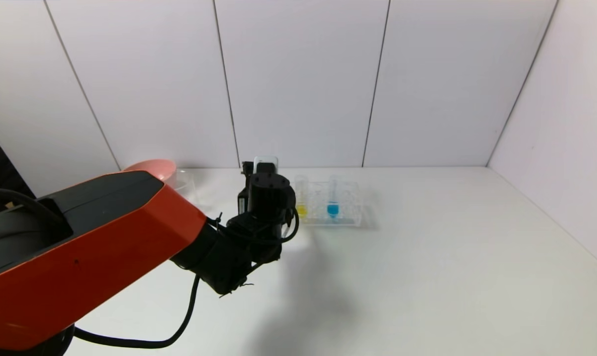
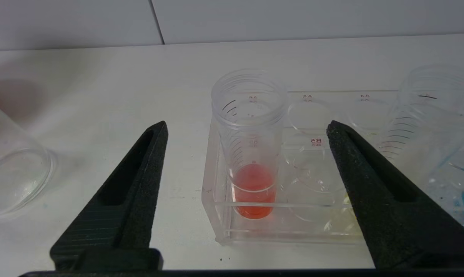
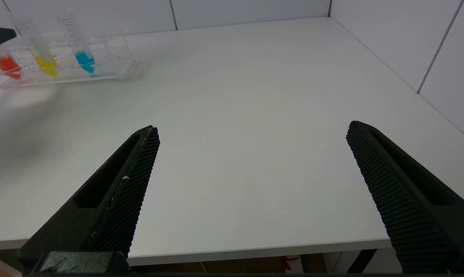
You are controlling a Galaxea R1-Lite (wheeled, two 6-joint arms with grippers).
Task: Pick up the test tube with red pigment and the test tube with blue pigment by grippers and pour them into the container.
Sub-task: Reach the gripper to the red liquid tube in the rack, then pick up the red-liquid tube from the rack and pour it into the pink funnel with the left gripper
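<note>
A lab bench setup: a plain white table (image 1: 427,277) boxed in by white panel walls (image 1: 303,79), with a clear acrylic rack (image 3: 112,71) holding graduated plastic tubes of coloured liquid.

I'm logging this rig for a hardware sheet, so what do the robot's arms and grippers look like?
The left arm has an orange-red angular shell with a black top panel, then black cylindrical wrist joints with a loose black cable looping beneath. A small white-grey box sits at the wrist's far end. The left gripper and right gripper each have two pointed black fingers with ribbed pads and a slot.
</note>
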